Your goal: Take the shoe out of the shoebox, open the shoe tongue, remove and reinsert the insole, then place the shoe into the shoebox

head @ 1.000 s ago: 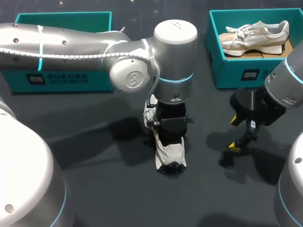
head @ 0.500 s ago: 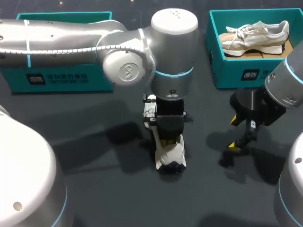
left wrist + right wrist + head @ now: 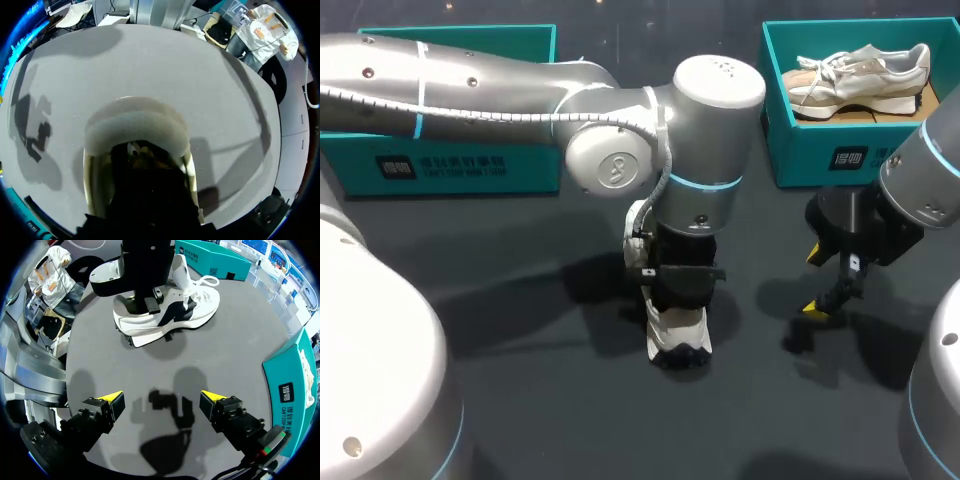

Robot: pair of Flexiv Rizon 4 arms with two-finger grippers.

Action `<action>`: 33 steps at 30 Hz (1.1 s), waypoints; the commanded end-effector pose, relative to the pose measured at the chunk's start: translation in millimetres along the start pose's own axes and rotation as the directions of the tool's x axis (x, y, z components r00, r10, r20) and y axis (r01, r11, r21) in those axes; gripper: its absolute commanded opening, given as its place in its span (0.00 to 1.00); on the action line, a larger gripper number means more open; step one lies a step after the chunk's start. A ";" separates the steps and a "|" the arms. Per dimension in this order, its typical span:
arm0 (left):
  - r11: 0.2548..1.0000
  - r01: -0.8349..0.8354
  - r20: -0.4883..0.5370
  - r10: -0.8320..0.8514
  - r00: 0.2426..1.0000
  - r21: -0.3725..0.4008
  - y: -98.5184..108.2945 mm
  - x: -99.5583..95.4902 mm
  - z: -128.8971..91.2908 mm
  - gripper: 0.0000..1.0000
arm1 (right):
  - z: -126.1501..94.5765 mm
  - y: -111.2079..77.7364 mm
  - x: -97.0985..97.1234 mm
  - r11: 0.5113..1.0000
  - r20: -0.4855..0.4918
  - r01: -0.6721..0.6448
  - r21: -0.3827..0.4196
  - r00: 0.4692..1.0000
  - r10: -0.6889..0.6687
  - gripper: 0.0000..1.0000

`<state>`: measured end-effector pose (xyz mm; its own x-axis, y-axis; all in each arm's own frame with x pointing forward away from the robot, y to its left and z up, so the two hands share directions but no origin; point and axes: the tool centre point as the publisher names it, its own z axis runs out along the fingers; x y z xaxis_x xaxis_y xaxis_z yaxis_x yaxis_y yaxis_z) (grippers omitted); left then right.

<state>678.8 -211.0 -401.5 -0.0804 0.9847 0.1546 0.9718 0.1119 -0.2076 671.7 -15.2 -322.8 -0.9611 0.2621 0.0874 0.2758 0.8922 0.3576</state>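
Jaws on the left arm: cannot tell whether open or closed, sunk out of sight at the mouth of the white-and-grey low-cut fabric running shoe.

Head view: shoe upright on its sole mid-tabletop, long axis near to far, slanting a little to the far left. Left arm straight above it; right arm off to its right, apart, jaws spread with nothing between. Dark grey matte tabletop, flat. Open teal cardboard shoebox at far right, holding a second pale shoe; another teal box at far left.

Left wrist view: only a dark mass and the shoe's pale rounded upper just ahead; yellow tips hidden.

Right wrist view: yellow tips wide apart over bare tabletop. Shoe ahead, broadside on, laces toward its far end. Probably the tongue or insole step, and probably the left arm's to do, being the nearer; ample room all round the shoe.
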 end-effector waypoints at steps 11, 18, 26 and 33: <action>0.998 0.014 0.147 -0.006 0.989 -0.054 5.6 -10.6 -15.8 0.00 | -0.3 -0.9 1.8 1.000 0.004 0.000 0.001 1.000 0.000 1.00; 0.996 0.017 0.205 0.001 0.979 -0.088 5.6 -9.0 -38.6 0.00 | -0.3 -0.9 1.8 1.000 0.004 0.000 0.001 1.000 0.000 1.00; 0.994 0.025 0.235 0.002 0.972 -0.110 7.3 -9.4 -52.7 0.00 | -0.3 -0.9 1.8 1.000 0.004 0.000 0.001 1.000 0.000 1.00; 0.986 0.044 0.235 -0.006 0.972 -0.159 14.8 -9.3 -57.1 0.00 | -0.3 -0.9 1.8 1.000 0.004 0.000 0.001 1.000 0.000 1.00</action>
<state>708.2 -227.8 -353.3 -0.1339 0.9882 -0.0748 0.9899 0.1298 -0.0573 671.6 -15.2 -322.8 -0.9611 0.2620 0.0873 0.2758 0.8922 0.3576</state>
